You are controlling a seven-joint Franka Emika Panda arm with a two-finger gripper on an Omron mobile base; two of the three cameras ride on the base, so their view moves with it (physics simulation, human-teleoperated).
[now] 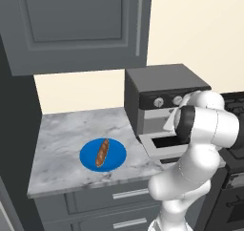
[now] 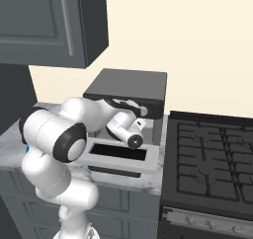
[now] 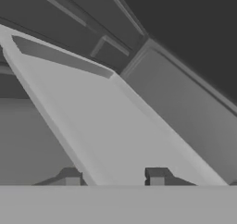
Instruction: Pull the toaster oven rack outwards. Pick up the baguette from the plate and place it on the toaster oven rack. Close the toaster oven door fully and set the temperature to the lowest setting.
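Observation:
The toaster oven (image 1: 162,82) (image 2: 128,87) stands on the counter with its toaster oven door (image 1: 150,146) (image 2: 150,156) folded down flat. My arm reaches over the door into the oven mouth. In the hand view the light-grey toaster oven rack (image 3: 115,126) runs close under my gripper (image 3: 114,176). The two fingertips (image 3: 156,174) stand apart, and the rack's near edge lies between them. To the left of the oven, the brown baguette (image 1: 102,152) lies on the blue plate (image 1: 88,158).
A black stovetop (image 2: 212,159) adjoins the oven on the right. Dark upper cabinets (image 1: 81,25) hang over the marble counter (image 1: 62,130). The oven's knobs (image 1: 158,102) sit in a row above the opening.

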